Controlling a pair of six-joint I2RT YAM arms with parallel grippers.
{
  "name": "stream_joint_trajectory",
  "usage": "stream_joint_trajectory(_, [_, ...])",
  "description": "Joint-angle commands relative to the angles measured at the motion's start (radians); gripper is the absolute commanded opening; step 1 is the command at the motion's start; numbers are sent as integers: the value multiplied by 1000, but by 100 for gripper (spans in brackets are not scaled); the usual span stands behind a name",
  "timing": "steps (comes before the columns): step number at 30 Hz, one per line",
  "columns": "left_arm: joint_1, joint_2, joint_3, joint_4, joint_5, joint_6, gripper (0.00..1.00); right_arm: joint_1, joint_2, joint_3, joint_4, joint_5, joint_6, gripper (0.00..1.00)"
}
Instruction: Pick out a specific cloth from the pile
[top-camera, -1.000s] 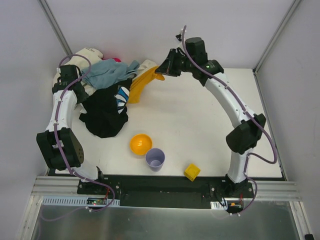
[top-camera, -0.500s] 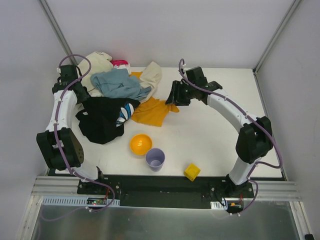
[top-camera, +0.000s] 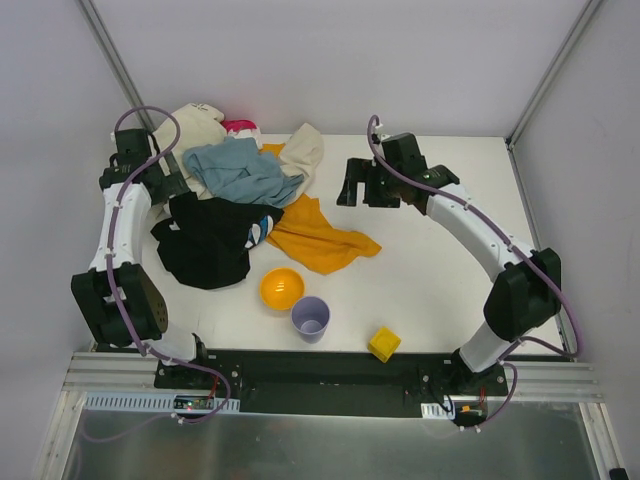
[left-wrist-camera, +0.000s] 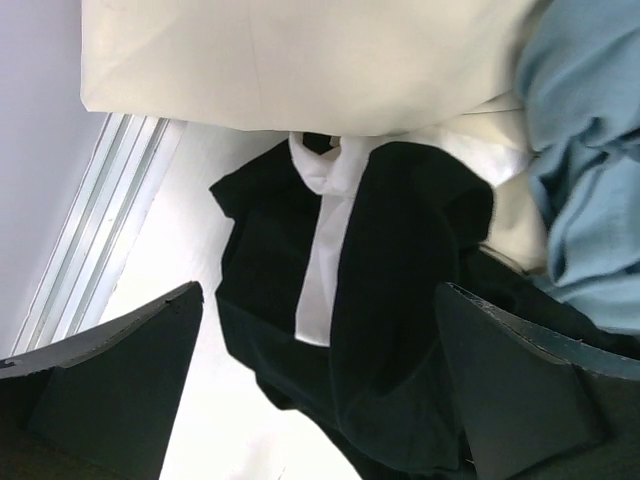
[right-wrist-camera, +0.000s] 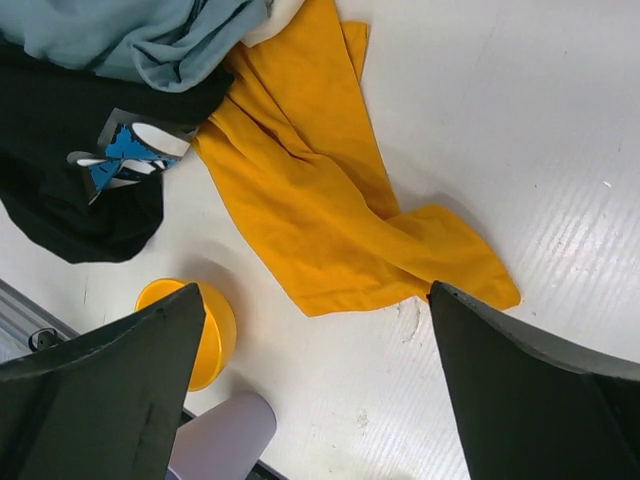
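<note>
The orange-yellow cloth (top-camera: 322, 238) lies spread on the white table, right of the pile (top-camera: 225, 195), with its upper end tucked under the blue-grey garment (top-camera: 240, 172). In the right wrist view the cloth (right-wrist-camera: 320, 210) lies below my open right gripper (right-wrist-camera: 315, 290), untouched. From above, the right gripper (top-camera: 360, 192) hovers just right of the cloth's top. My left gripper (top-camera: 172, 188) is at the pile's left side. It stands open (left-wrist-camera: 320, 290) over the black garment (left-wrist-camera: 400, 300), holding nothing. Cream fabric (left-wrist-camera: 300, 60) lies beyond it.
An orange bowl (top-camera: 281, 288), a lilac cup (top-camera: 310, 318) and a yellow block (top-camera: 383, 343) stand near the front edge. The bowl (right-wrist-camera: 205, 335) and cup (right-wrist-camera: 220, 440) show near the right gripper's left finger. A metal rail (left-wrist-camera: 100, 220) borders the table's left.
The right gripper dragged the orange-yellow cloth out of the pile toward the table's middle, then opened and let it drop flat. The left gripper opened too, letting go of the pile.
</note>
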Motion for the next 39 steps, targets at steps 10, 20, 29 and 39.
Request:
stream_joint_trajectory(10, [-1, -339, 17, 2, 281, -12, 99, -26, -85, -108, 1, -67, -18, 96])
stream_joint_trajectory(20, [-195, -300, 4, -2, 364, 38, 99, -98, -115, -195, 50, -136, 6, 96])
stream_joint_trajectory(29, [-490, -20, 167, -33, 98, 86, 99, -198, -187, -332, 92, -182, -6, 96])
stream_joint_trajectory(39, [-746, 391, 447, -73, -301, 161, 99, -269, -231, -469, 134, -244, -3, 96])
